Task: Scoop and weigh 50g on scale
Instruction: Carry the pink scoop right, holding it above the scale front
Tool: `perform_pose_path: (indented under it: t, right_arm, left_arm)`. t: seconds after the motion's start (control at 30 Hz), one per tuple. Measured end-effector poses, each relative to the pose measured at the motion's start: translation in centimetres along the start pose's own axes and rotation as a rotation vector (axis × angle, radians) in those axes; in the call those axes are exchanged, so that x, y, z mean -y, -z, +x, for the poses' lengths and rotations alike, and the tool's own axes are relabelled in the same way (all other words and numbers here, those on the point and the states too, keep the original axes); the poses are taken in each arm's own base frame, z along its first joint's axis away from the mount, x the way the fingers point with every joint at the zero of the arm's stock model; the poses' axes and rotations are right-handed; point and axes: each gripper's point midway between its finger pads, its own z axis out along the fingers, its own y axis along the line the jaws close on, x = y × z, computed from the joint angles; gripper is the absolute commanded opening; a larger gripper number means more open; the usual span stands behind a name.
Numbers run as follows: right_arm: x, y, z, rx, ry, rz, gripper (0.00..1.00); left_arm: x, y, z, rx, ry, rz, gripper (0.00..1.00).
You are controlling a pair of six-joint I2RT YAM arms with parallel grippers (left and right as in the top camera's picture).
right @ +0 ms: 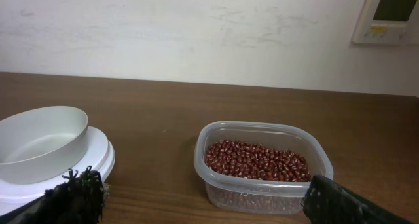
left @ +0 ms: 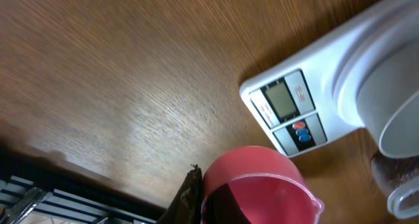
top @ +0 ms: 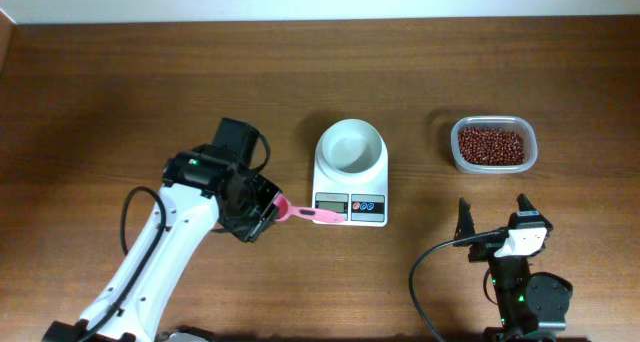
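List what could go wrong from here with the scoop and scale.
1. The pink scoop in the left hand overlaps the front edge of the scale; a nudge could shift it.
2. The beans sit in the tub beyond the bowl; reaching across might knock the bowl.

Left pincer [top: 270, 209] clamped closed, its arm reaching inward; right pincer [top: 493, 207] spread wide, arm tucked back.

Lab-style room: wooden table [top: 120, 82], wall thermostat [right: 391, 14].

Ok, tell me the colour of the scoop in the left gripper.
Pink: the scoop shows clearest in the left wrist view.
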Motion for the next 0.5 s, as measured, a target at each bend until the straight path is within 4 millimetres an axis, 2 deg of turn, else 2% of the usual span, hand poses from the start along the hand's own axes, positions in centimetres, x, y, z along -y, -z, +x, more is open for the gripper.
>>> perform_pose_path:
  t: [0.03, 0.17, 0.2, 0.27, 0.43, 0.5]
  right_arm:
    - [0.0, 0.0, 0.0, 0.0, 0.0, 0.0, 0.99]
    - [0.0, 0.0, 0.0, 0.0, 0.0, 0.0, 0.99]
    - [0.0, 0.0, 0.0, 0.0, -0.001, 0.0, 0.99]
    - [0.0, 0.0, 0.0, 0.0, -0.001, 0.0, 0.99]
    - [0.0, 0.0, 0.0, 0.0, -0.001, 0.0, 0.99]
    - [0.0, 0.0, 0.0, 0.0, -0.001, 0.0, 0.99]
  left_arm:
    - [0.2, -0.1, 0.3, -0.007, -0.009, 0.006, 0.0]
    - [3.1, 0.0, 1.9, -0.078, -0.064, 0.123, 0.0]
    - [4.3, 0.2, 2.2, -0.1, -0.08, 0.179, 0.0]
    - [5.4, 0.4, 2.4, -0.113, -0.097, 0.224, 0.0]
    - [5.5, 0.3, 3.4, -0.139, -0.104, 0.225, 0.0]
    - [5.6, 0.2, 4.1, -0.151, -0.049, 0.212, 0.0]
